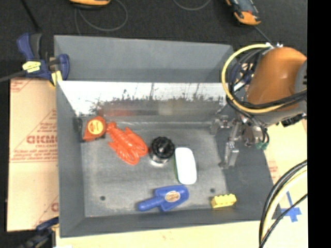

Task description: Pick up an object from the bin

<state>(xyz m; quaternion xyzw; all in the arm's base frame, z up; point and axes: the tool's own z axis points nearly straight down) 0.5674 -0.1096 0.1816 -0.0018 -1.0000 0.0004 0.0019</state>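
Gripper [228, 156] — open or clenched, cannot tell — hangs near smooth white oval mouse [185, 165].

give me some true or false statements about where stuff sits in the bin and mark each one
1. The yellow brick lies near the bin's front right corner. True.
2. The white oval object lies left of the orange lobster toy. False: it lies to the lobster's right, past the black round thing.
3. The gripper is over the blue-handled tool. False: the gripper is at the bin's right side, apart from the tool, which lies at the front middle.
4. The orange tape measure lies by the left wall. True.
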